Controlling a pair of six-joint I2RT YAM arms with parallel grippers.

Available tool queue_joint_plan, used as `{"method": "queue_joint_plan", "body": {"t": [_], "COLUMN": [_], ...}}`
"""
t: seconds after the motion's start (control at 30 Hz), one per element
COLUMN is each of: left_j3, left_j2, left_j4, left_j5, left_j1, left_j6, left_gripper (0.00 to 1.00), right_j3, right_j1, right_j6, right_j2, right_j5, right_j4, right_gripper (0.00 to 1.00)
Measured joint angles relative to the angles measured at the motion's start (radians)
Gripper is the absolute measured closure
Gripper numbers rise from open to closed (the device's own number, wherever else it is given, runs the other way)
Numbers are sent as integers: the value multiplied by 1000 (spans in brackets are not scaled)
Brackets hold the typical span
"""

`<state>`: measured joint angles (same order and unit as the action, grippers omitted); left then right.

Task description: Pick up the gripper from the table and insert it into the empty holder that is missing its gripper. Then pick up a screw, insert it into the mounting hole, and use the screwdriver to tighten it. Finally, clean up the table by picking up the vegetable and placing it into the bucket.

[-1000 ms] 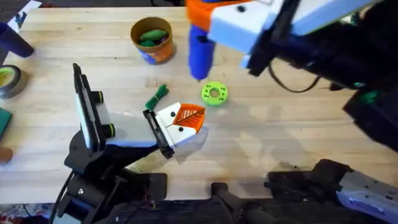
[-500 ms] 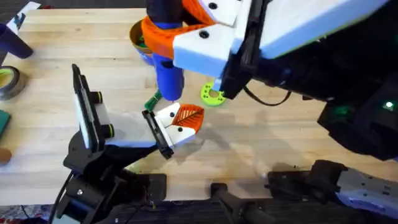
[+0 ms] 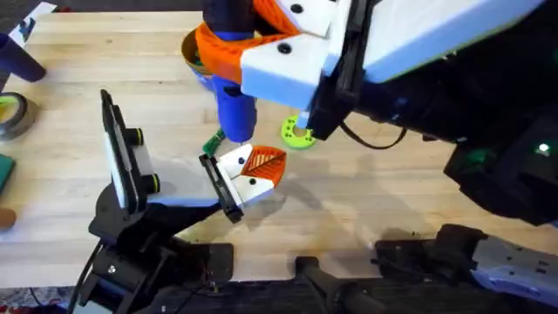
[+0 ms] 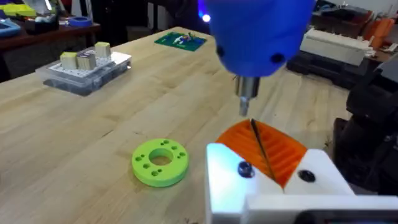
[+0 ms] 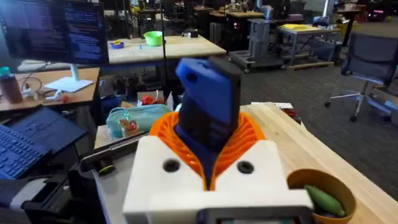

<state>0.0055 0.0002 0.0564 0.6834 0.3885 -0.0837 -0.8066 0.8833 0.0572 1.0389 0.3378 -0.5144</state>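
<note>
My right gripper (image 3: 228,45), white with orange ribbed pads, is shut on the blue screwdriver (image 3: 235,115) and holds it upright, tip down. The metal tip (image 4: 247,104) hovers just above the gripper (image 3: 255,167), a small white block with an orange ribbed finger and two black dots. That block sits against the holder (image 3: 223,188), the black plate ending my left arm's white link. Behind the screwdriver, the green vegetable (image 3: 212,139) lies partly covered on the table. The orange-tan bucket (image 5: 323,186) holds plumper green vegetables, and my right arm hides most of it from overhead.
A lime-green ring (image 3: 298,133) lies right of the screwdriver. A clear parts box (image 4: 84,68) and a green circuit board (image 4: 180,40) sit farther out on the table. At the left edge is a tape roll (image 3: 10,113). My right arm spans the upper right.
Over the last second my right arm swung left and nearer with the screwdriver, from beside the ring to above the small gripper. It has barely moved in the last half second.
</note>
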Motion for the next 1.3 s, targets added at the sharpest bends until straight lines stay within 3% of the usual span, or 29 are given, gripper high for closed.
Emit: {"method": "queue_joint_plan", "body": {"t": [1.3], "left_j3": [0], "left_j2": [0], "left_j4": [0], "left_j5": [0], "left_j1": [0], "left_j6": [0], "left_gripper": [987], "right_j3": [0], "right_j1": [11], "right_j6": [20], "right_j2": [19], "right_j5": [12], "right_j4": [23], "right_gripper": [975]}}
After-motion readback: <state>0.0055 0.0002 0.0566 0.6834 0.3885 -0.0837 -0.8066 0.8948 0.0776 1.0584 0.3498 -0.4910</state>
